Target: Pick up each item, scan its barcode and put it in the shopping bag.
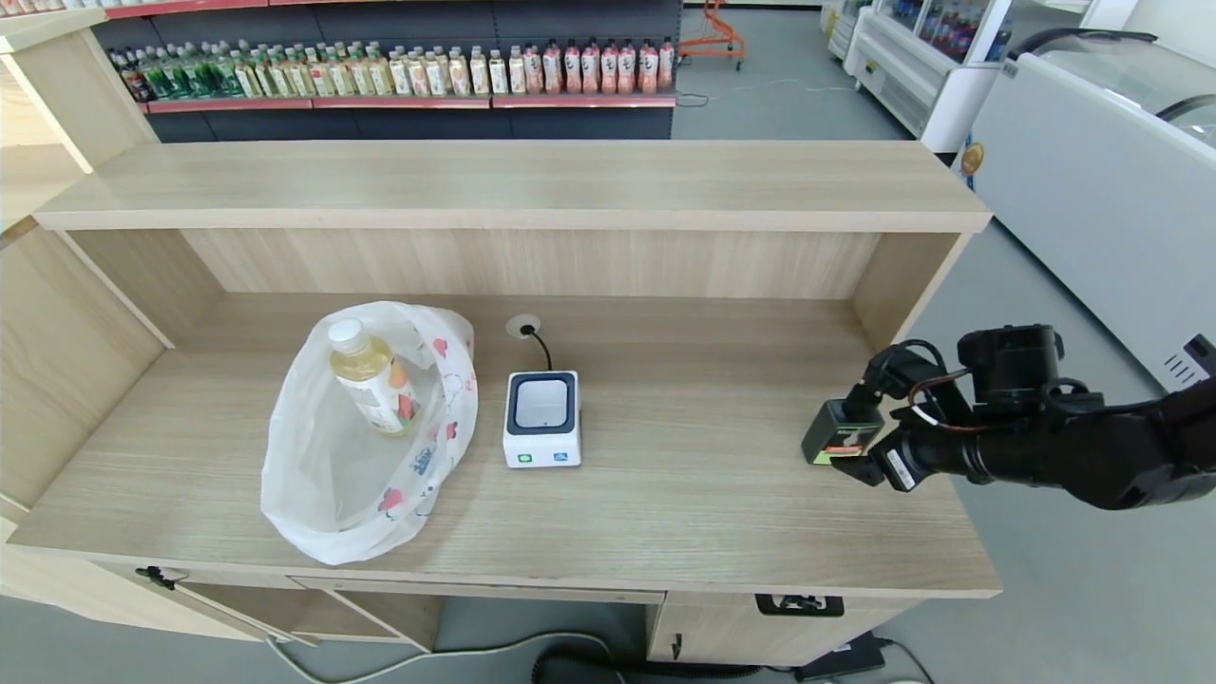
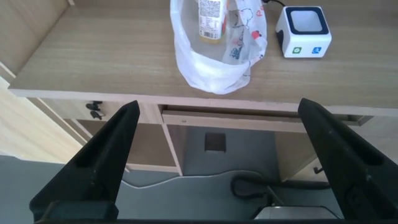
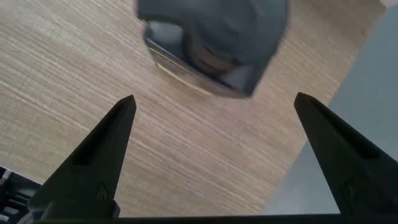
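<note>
Brightly and evenly lit from overhead, with only soft, pale shadows on the surface [image 1: 684, 475] close beside the shopping bag [image 1: 370, 494] and the scanner [image 1: 541, 418], and a slightly darker band under the raised ledge [image 1: 532, 180] behind them. Mild sheen on the bag's thin plastic and on the freezer lid [image 1: 1121, 66]. Bowed toward the head view's edges, most plainly along the surface's front rim; dimmer beneath the surface in the left wrist view.
</note>
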Controlling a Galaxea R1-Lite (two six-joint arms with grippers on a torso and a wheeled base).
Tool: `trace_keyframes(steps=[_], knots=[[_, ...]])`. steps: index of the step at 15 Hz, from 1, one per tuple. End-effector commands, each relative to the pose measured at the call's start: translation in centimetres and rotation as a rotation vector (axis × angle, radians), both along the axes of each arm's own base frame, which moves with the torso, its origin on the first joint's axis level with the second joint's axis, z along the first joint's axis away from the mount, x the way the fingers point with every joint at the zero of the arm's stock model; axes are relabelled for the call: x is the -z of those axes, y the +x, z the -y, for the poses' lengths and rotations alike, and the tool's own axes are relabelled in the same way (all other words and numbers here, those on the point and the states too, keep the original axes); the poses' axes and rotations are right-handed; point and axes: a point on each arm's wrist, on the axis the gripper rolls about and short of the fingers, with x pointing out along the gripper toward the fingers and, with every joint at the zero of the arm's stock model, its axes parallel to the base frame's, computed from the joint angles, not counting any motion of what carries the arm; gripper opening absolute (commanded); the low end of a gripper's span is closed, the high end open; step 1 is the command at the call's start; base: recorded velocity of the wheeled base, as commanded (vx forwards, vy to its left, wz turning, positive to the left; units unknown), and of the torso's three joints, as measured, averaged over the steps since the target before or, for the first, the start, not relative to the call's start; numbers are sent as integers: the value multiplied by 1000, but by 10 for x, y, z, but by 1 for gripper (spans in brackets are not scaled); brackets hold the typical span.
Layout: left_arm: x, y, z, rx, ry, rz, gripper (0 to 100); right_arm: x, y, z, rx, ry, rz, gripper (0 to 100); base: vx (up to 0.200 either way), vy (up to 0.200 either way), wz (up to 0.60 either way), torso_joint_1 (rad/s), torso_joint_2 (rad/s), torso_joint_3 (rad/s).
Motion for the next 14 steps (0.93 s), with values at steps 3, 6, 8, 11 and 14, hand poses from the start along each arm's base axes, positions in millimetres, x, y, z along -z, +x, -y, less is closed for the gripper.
trace_keyframes(steps=[3, 6, 8, 11, 14], knots=[[0, 0, 0, 0, 0, 0, 100, 8, 26, -11, -59, -38, 22, 100, 0, 0, 0, 0, 0, 0], [0, 0, 0, 0, 0, 0, 100, 14, 37, -20, -86, -34, 24, 100, 0, 0, 0, 0, 0, 0], [0, 0, 0, 0, 0, 0, 100, 19, 44, -24, -101, -30, 22, 100, 0, 0, 0, 0, 0, 0], [0, 0, 0, 0, 0, 0, 100, 20, 55, -29, -112, -26, 38, 100, 0, 0, 0, 0, 0, 0], [0, 0, 0, 0, 0, 0, 100, 19, 58, -34, -140, -9, 48, 0, 0, 0, 0, 0, 0, 0]])
